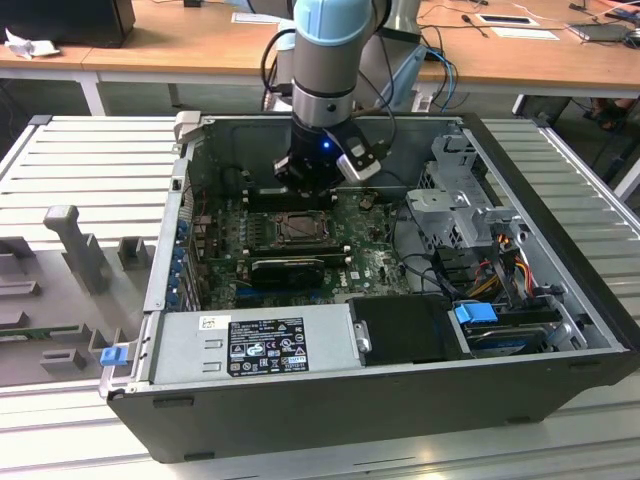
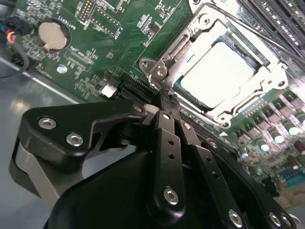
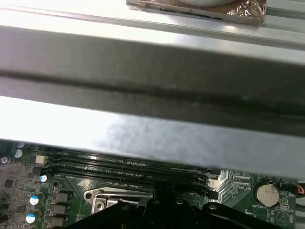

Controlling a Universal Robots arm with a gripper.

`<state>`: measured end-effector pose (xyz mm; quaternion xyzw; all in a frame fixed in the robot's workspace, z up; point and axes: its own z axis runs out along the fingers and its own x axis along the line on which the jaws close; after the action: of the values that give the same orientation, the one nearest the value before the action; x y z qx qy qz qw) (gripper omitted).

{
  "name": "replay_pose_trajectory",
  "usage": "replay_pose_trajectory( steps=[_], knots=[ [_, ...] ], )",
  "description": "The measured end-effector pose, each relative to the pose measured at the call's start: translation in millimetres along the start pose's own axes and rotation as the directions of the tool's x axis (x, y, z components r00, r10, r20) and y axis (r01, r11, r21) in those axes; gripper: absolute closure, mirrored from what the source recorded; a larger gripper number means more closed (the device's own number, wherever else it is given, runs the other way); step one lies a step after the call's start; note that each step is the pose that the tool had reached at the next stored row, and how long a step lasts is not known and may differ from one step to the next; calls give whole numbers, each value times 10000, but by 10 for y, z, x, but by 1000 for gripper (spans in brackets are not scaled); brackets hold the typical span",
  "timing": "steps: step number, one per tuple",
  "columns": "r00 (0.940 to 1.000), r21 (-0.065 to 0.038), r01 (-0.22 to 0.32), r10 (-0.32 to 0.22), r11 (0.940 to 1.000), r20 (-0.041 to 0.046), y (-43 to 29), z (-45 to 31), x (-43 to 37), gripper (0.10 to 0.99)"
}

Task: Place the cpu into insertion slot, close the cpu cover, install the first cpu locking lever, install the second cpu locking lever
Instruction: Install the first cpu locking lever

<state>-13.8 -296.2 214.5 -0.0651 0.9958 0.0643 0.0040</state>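
The cpu (image 2: 219, 71), with its pale metal top, lies flat in the insertion slot (image 1: 300, 228) on the green motherboard. The silver cpu cover (image 2: 248, 102) is down over it, so the chip shows through the cover's window. A thin locking lever rod (image 2: 259, 27) runs along one side of the cover. My gripper (image 2: 164, 107) hovers just off a corner of the socket, beside the cover's hinge tab (image 2: 157, 71). Its black fingers (image 2: 167, 143) are shut together with nothing visible between them. In the exterior view the gripper (image 1: 310, 190) hangs right behind the socket.
The open computer case wall (image 3: 152, 62) rises close behind the gripper. Memory slots (image 3: 124, 167) lie next to the socket, and a coin battery (image 2: 52, 36) sits on the board. A long black card (image 1: 290, 268), the power supply (image 1: 250, 345) and a drive cage (image 1: 460, 190) surround the board.
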Motion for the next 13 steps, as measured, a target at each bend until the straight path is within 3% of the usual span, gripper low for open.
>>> replay_pose_trajectory(
  steps=[2, 13],
  knots=[
    [10000, 1, 1, -1, 10000, -1, 4, -29, -1, 980],
    [10000, 1, 0, 0, 10000, 0, -66, -38, 9, 980]
  ],
)
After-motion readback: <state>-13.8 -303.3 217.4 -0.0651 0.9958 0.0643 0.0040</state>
